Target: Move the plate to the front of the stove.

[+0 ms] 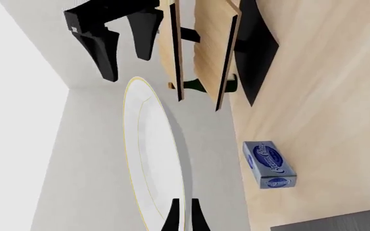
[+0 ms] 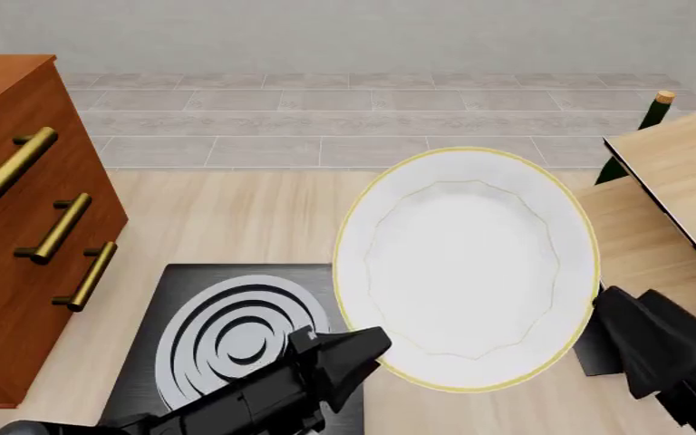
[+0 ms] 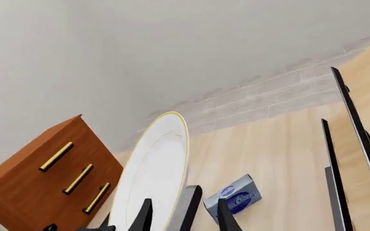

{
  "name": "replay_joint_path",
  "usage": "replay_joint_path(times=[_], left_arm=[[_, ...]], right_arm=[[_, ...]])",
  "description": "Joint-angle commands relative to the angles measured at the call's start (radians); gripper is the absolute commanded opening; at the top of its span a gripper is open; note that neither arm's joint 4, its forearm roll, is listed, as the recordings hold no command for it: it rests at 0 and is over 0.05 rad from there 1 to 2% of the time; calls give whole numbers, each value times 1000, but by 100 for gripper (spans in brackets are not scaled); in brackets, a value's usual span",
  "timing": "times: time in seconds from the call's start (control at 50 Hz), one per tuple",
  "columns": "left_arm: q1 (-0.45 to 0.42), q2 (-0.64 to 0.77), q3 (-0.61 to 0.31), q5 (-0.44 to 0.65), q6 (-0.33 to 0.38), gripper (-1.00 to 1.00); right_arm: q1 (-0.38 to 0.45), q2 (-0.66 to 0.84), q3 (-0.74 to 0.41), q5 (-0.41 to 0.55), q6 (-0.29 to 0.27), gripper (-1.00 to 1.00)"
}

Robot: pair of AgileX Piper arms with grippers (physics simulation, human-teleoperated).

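Left wrist view: the plate is showing nearly edge-on, lifted off the counter, and its gold rim is running straight down between the two dark fingertips of the left gripper. The jaws are sitting on either side of the rim, apparently clamped on it, which would explain why the plate is standing on edge rather than lying flat. Beyond it a blue box is lying on the wood, and a green bottle is peeking out behind the tilted wooden boards.

Front view: the plate is hanging in the air, its face tipped toward the camera, to the right of the stove and overlapping that slab's right edge. The left gripper is meeting the plate's near-left rim. The right gripper is sitting at the near-right, just beside the plate; I cannot tell whether its jaws are touching it. A wooden cabinet is standing at the left. In my judgement the plate is being held nearly still while the right gripper comes to its rim.

Right wrist view: the plate is appearing edge-on beside the right gripper, whose fingers are standing apart, with the rim showing between them.
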Motion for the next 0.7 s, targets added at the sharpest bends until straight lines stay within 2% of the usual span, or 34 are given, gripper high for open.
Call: replay_joint_path(times=[0.02, 0.22, 0.4, 0.56, 0.7], left_arm=[[-7, -11, -6, -3, 4, -100], [-10, -10, -7, -5, 5, -100], [-12, -7, -7, -9, 5, -100], [-18, -8, -8, -9, 6, -100], [-17, -7, -8, -12, 6, -100]], right_arm=[[12, 135, 21, -141, 17, 100], [24, 276, 31, -276, 24, 100], [46, 356, 43, -361, 34, 100], [57, 408, 57, -423, 46, 100], [67, 406, 53, -427, 45, 100]])
